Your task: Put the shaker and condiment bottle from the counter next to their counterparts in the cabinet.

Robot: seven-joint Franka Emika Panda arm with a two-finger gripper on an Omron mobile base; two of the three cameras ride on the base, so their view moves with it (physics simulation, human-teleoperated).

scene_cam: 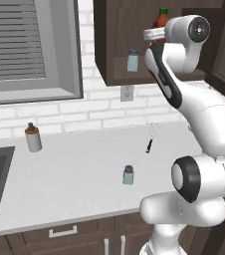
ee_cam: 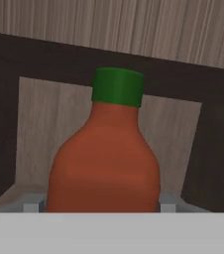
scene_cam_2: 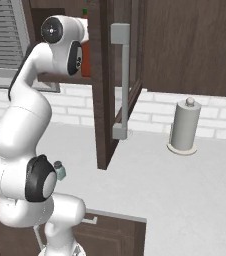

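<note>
The big brown cabinet (scene_cam: 119, 45) hangs on the wall above the wide white counter (scene_cam: 79, 174). Its dark door (scene_cam_2: 105, 90) stands open. The white arm reaches up into the cabinet, and the hand (ee_cam: 100, 204) is right at the tall red condiment bottle (ee_cam: 106, 154) with the green cap. The bottle is up on the cabinet shelf, and it looks like it stands on it. The two finger tips sit wide apart, one on each side of the fat part of the bottle. I cannot tell if they squeeze it or have let it go.

A small teal shaker (scene_cam: 133, 60) with a grey cap stands on the same shelf, to one side of the red bottle. Its twin, the shaker (scene_cam: 128, 175) that has to go up, stands on the counter near the front edge, well apart from the hand.

I think the red bottle is hard, smooth and a bit heavy, so it could slip or tip. The wide belly is the best place to hold it, not the thin neck. The little shaker looks light and easy to knock over. Hold it around the middle, under the cap.

The arm hides most of the red bottle in the base views. The bottle's bottom is cut off in the hand view.
</note>
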